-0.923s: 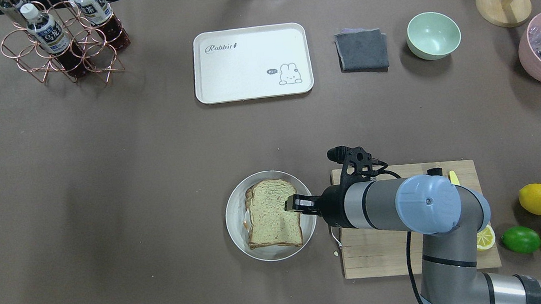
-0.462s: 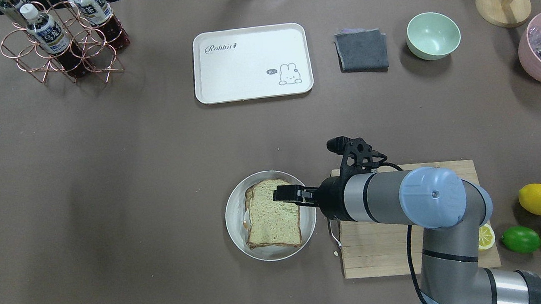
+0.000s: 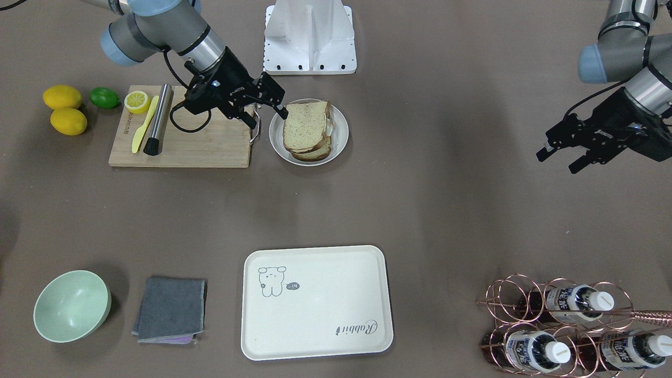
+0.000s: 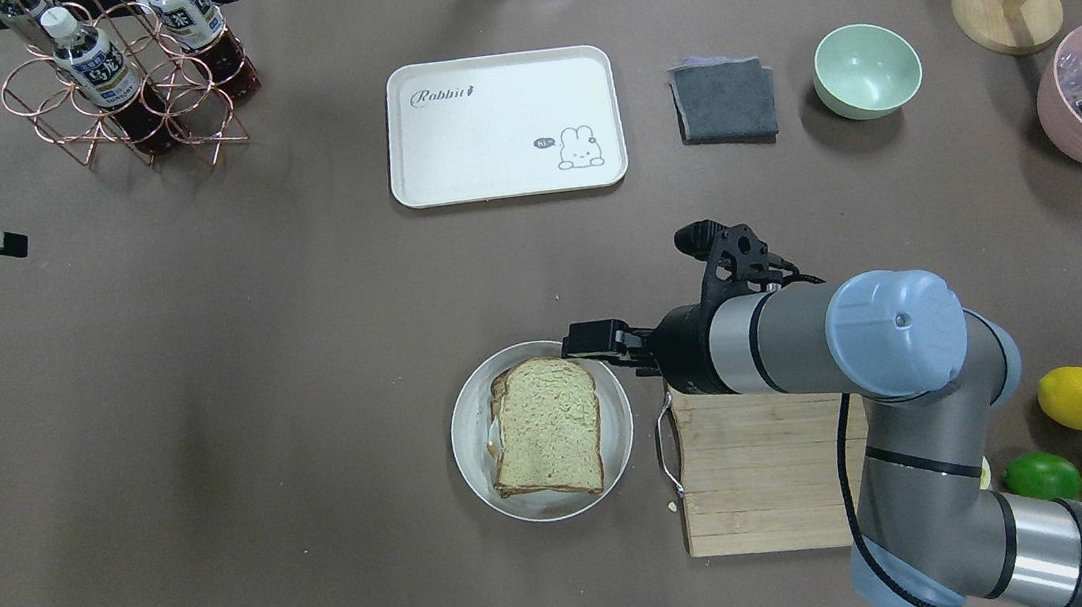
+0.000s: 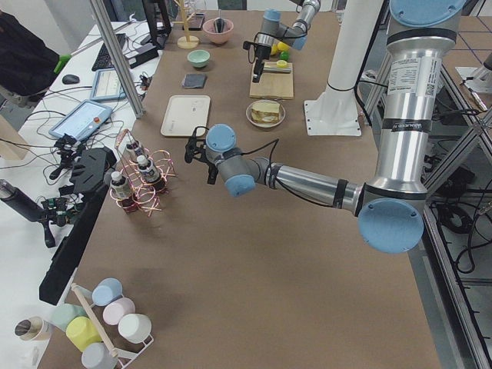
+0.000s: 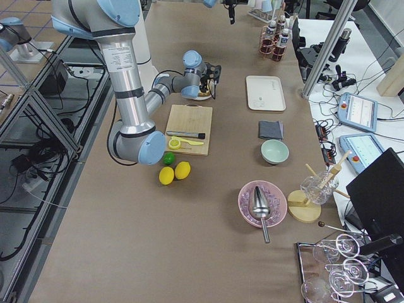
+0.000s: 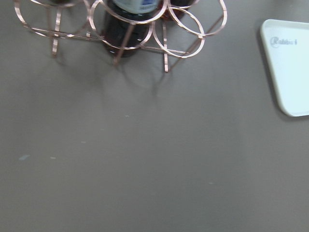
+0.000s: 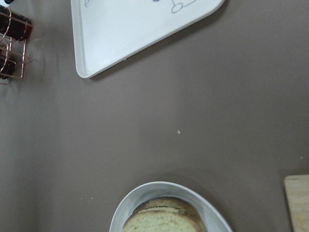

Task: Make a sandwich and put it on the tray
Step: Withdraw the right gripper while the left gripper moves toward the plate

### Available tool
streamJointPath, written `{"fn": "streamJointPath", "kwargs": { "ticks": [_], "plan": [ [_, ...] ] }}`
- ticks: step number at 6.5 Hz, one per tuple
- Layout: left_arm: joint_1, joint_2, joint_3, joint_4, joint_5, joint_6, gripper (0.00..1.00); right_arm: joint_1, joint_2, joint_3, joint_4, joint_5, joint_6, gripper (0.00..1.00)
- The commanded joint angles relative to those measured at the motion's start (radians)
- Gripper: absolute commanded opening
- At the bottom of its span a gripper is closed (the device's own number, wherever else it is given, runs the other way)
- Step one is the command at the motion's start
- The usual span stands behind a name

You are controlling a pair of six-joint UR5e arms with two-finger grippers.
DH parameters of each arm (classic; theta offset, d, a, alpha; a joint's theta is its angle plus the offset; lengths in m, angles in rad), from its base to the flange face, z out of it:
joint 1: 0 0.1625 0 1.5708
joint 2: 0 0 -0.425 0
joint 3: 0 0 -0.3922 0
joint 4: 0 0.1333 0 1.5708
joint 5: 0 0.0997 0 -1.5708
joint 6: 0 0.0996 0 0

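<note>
The right gripper [image 4: 583, 341] hangs with its fingers spread and nothing between them, above the far rim of the round grey plate [image 4: 469, 452]. The sandwich [image 4: 546, 429] lies on that plate, just beneath and robot-ward of its fingertips. The cream "Rabbit" tray [image 4: 502, 127] sits well apart, ahead of it. The left gripper [image 3: 556, 160], also parted and empty, hovers far off to the side.

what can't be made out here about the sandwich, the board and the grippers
- sandwich filling: the top slice covers nearly all of it in the overhead view; the right wrist view's bottom edge cuts the sandwich off
- cutting board: the right arm covers part of it in the overhead view, including the yellow knife
- left gripper: partly cut off by the overhead view's left edge
- bottles: labels too small to read in any view
</note>
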Motion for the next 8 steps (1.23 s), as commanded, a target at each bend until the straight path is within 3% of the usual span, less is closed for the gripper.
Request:
{"fn": "streamJointPath", "kwargs": {
  "ticks": [1, 3, 5, 8],
  "plan": [
    [0.130, -0.045, -0.031, -0.044, 0.109, -0.156, 0.98, 0.158, -0.058, -0.001, -0.007, 0.186, -0.061, 1.00],
    [0.278, -0.061, -0.092, -0.042, 0.258, -0.271, 0.98, 0.255, -0.101, -0.009, -0.008, 0.301, -0.155, 1.00],
    [0.456, -0.058, -0.142, -0.044, 0.446, -0.359, 0.98, 0.297, -0.155, -0.015, -0.007, 0.328, -0.262, 1.00],
    [0.729, -0.109, -0.147, -0.034, 0.742, -0.409, 0.63, 0.319, -0.153, -0.041, -0.001, 0.329, -0.273, 1.00]
  ]
}}
